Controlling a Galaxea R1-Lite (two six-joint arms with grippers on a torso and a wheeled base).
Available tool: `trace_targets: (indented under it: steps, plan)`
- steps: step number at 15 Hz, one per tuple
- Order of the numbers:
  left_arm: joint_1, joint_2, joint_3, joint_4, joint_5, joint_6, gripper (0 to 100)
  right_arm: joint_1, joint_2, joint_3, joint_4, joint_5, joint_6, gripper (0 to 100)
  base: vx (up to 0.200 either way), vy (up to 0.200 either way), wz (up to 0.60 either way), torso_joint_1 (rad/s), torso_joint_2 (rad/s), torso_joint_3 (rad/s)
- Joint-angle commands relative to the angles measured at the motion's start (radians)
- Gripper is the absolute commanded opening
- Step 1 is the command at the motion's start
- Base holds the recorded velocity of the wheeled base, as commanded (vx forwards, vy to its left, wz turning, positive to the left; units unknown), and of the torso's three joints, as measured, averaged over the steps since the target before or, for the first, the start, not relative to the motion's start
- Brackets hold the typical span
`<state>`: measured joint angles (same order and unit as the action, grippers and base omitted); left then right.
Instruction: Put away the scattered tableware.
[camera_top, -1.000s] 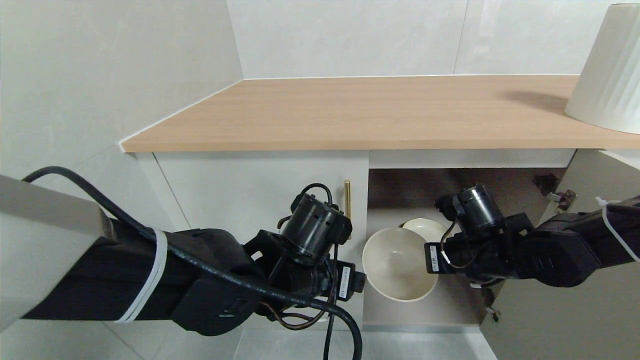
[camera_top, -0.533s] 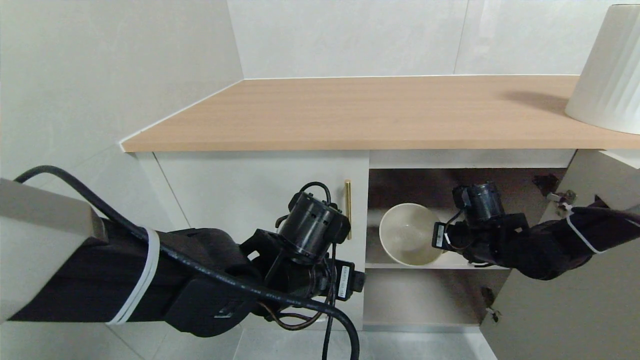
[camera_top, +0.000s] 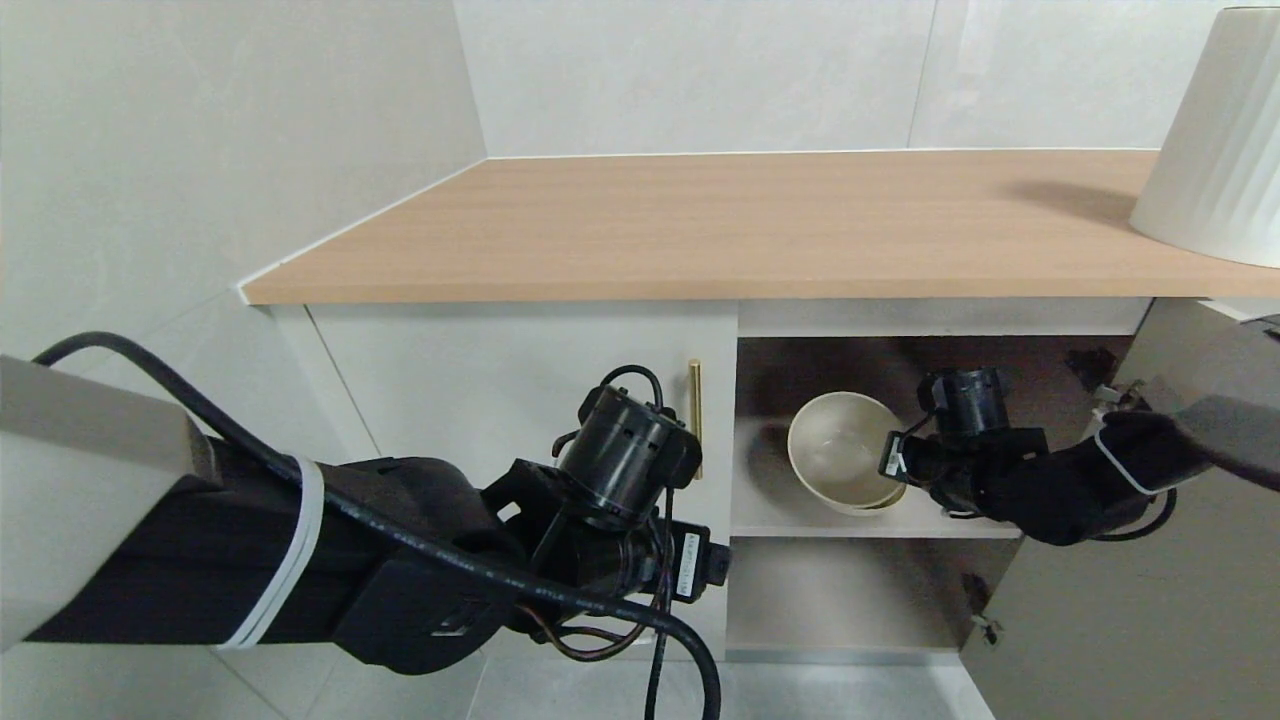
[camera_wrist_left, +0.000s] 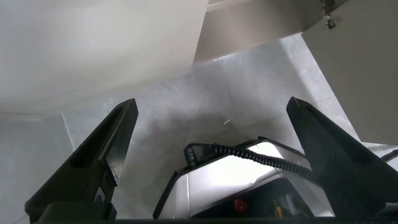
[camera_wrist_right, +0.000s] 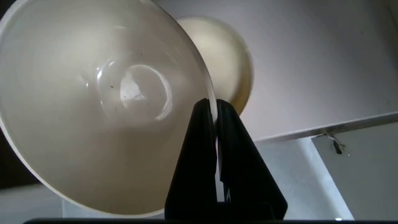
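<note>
**Cream bowl held by its rim over the cabinet's upper shelf**

The right gripper (camera_top: 893, 463) is inside the open right-hand compartment of the white cabinet (camera_top: 520, 370). Its two black fingers (camera_wrist_right: 233, 155) are pinched together on the thin rim of a glossy cream ceramic bowl (camera_top: 838, 448). The bowl is tilted, with its hollow facing up and outward, and it sits above the white upper shelf (camera_top: 770, 515), towards the shelf's left half. In the right wrist view the glazed inside of the bowl shows small dark specks near the bottom.

A second cream dish (camera_wrist_right: 227, 56), smaller and rounded, sits on the same shelf just behind and under the held bowl. Its edge peeks out below the bowl's rim in the head view. Whether the two touch cannot be told.

The left gripper (camera_wrist_left: 211, 102) hangs low in front of the closed left cabinet door, near the slim brass handle (camera_top: 694, 415). Its jaws are spread wide with nothing between them, and it points at the pale grey floor (camera_wrist_left: 249, 68).

Each wrist carries a small white sticker, one on the right (camera_top: 889, 459) and one on the left (camera_top: 689, 563). The print on both is too small to read.

The right cabinet door (camera_top: 1100, 600) stands swung open. Above the cabinet lies a light wood-grain countertop (camera_top: 720, 230), with a white ribbed lampshade (camera_top: 1215, 140) at its far right.
</note>
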<state>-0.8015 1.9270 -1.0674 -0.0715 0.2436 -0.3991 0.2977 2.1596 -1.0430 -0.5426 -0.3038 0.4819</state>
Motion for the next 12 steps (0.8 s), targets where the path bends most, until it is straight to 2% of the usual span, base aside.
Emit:
trace_targets:
  steps: [1,12]
  plan:
    - [-0.001,0.009,0.0,-0.001,0.0,0.0,100,-0.014,0.019,-0.02,0.0,0.0,0.003,0,0.0,0.0,0.0,0.0,0.0,0.0]
    - [-0.002,0.013,0.0,-0.001,0.0,-0.001,100,-0.063,0.098,-0.083,0.001,-0.011,0.021,0,0.0,0.0,0.0,0.0,0.0,0.0]
